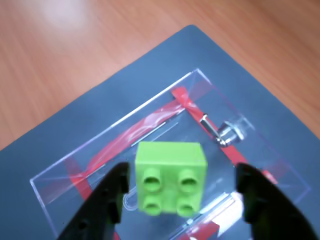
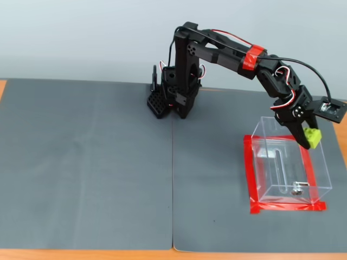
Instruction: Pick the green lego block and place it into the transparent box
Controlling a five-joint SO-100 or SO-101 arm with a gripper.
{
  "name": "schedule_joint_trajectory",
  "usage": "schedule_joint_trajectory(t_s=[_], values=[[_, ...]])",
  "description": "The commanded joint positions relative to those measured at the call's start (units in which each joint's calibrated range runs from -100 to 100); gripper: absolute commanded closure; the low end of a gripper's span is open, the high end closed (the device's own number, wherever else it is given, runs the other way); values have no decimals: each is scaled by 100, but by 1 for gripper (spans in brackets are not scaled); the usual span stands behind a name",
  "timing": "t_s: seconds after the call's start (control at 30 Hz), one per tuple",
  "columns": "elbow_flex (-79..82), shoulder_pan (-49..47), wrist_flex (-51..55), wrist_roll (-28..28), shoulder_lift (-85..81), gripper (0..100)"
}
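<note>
Gripper (image 1: 182,192) first: from my wrist view its two black fingers (image 1: 107,200) stand apart, one on each side of the green lego block (image 1: 171,178), and I see a clear gap on the right side, so I cannot tell whether they are actually pinching it. In the fixed view the gripper (image 2: 303,138) sits at the brick (image 2: 312,137), which is up at the rim level of the transparent box (image 2: 320,173), over its far right part.

My count: one arm (image 2: 217,51), one green brick, one clear box. The brick shows four round studs toward the wrist camera.

The box stands on a dark grey mat (image 2: 87,162), inside a frame of red tape (image 2: 250,179). A seam splits the mat into two sheets, wood shows at its edges, and a plain pale wall is behind.

Only the fixed view gives me the arm's base (image 2: 173,100) near the far edge of the mat and the whole tape frame. Only the wrist view shows the metal piece (image 1: 215,132) at the box's base up close, and the box walls (image 1: 125,117) catching the red of the tape.
</note>
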Motion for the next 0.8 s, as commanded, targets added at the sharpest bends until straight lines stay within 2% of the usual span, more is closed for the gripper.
schedule_joint_trajectory(t_s=[0.0, 0.27, 0.67, 0.77], values=[[27, 1, 238, 6, -44, 66], [-9, 61, 195, -15, -87, 70], [-27, 143, 195, 1, -146, 96], [-298, 270, 255, 6, -146, 98]])
